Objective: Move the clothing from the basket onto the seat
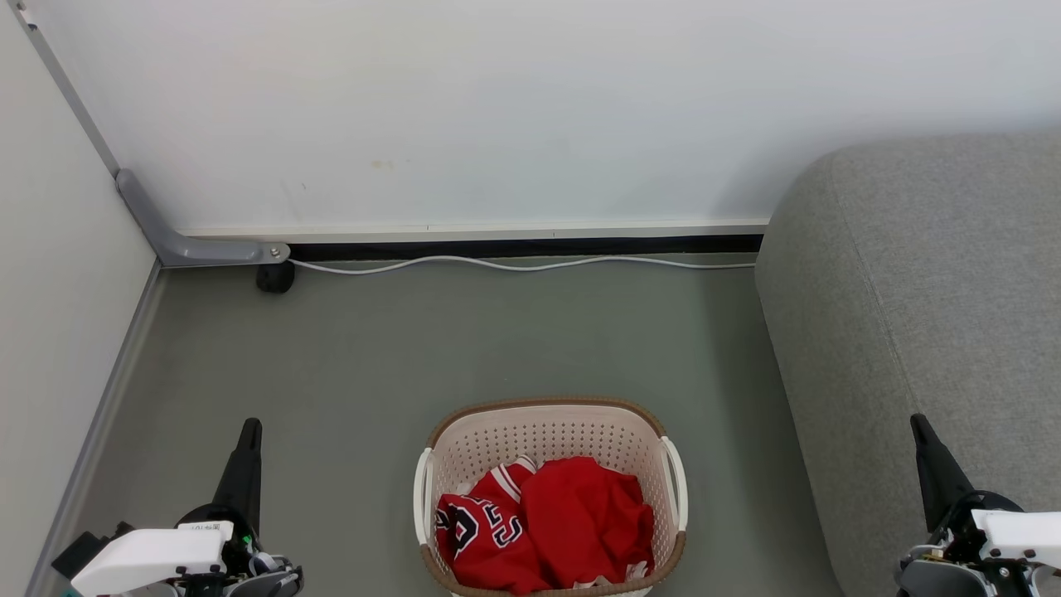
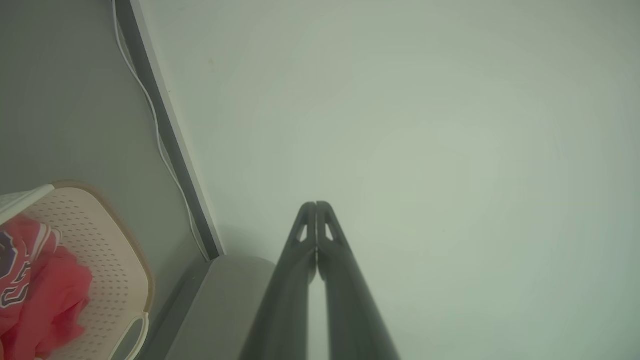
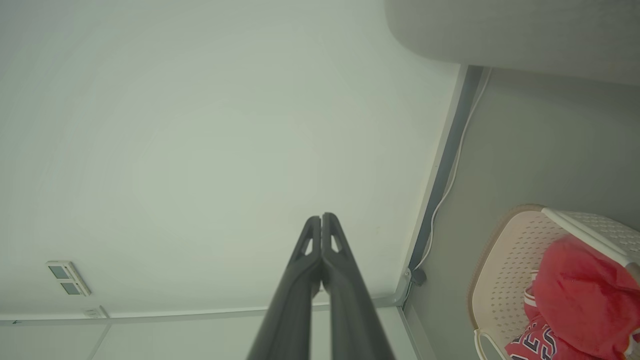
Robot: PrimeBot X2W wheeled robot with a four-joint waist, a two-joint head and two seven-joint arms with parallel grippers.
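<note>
Clothing (image 1: pixel 551 522) is lying heaped against the near edge of the basket (image 1: pixel 547 427), the jersey (image 1: pixel 477 531) toward its near left corner, the plain red piece (image 1: pixel 588 510) bunching beside it. We are judging it light, soft and limp, so we are favouring a pinch on a raised fold of the plain piece. The left gripper (image 1: pixel 249 424) and right gripper (image 1: pixel 917 419) are sitting fully closed, holding nothing, flanking the basket; the seat (image 1: pixel 912 290) is standing to its right.

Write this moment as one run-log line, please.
stage: not started | clothing: in basket | seat: right of basket | left tool: shut, empty | right tool: shut, empty
</note>
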